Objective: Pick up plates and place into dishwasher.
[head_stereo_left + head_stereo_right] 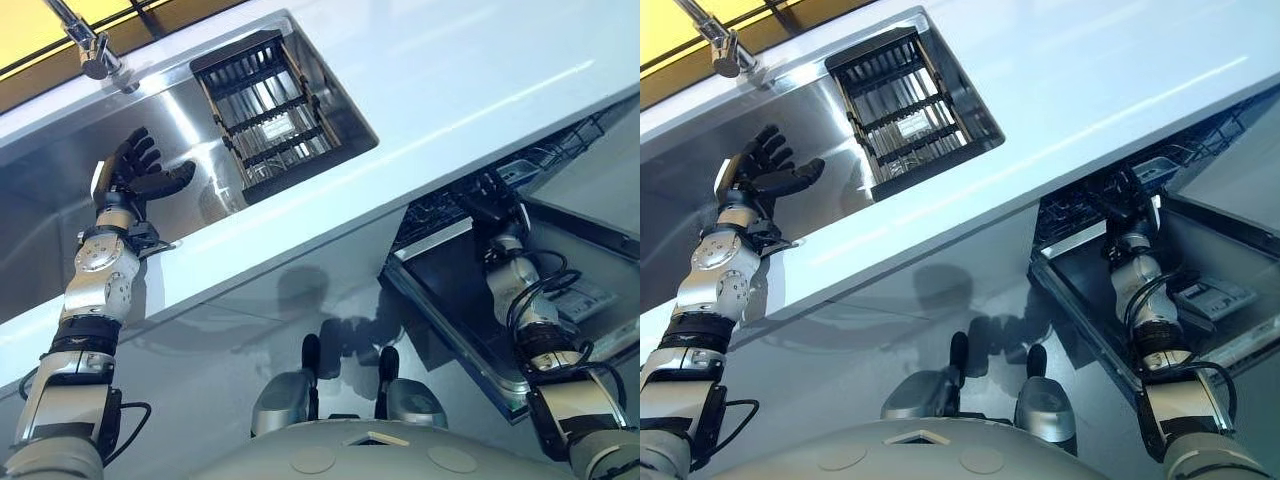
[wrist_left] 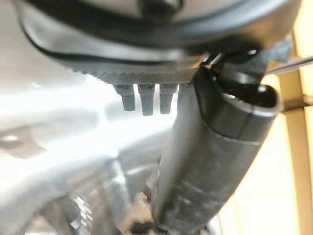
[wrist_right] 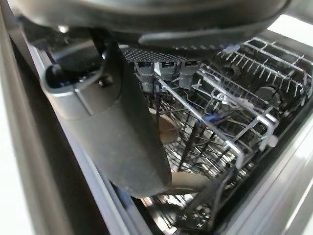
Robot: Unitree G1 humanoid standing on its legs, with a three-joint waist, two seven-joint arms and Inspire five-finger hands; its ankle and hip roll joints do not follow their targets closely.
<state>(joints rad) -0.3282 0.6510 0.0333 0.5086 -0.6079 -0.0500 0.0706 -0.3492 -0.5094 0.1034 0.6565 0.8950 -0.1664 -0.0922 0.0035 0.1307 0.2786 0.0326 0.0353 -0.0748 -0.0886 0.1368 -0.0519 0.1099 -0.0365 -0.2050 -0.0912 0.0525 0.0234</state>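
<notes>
reaching the left hand [image 1: 135,175] up over the steel sink [image 1: 50,210] at ten o'clock, fingers spread apart, thumb pointing toward three o'clock, gripping nothing. seeing a black wire drying rack [image 1: 268,110] sitting in the sink at twelve o'clock, its long axis running from eleven toward five, just beside the hand and apart from it. noting a tap [image 1: 88,45] at eleven o'clock above the sink, and the pale bench [image 1: 480,80] running across from nine toward two.

extending the right hand [image 1: 490,198] into the open dishwasher [image 1: 560,150] at three o'clock, under the bench edge, with the door [image 1: 450,290] lying down toward five. reading the fingers as straight and apart in the right wrist view, thumb standing out, clamping on nothing, fingertips near the wires of the dishwasher rack [image 3: 244,98].

glimpsing a pale rounded rim, perhaps a plate [image 3: 188,182], low among those wires; being unable to tell its long axis or which way it is facing.
</notes>
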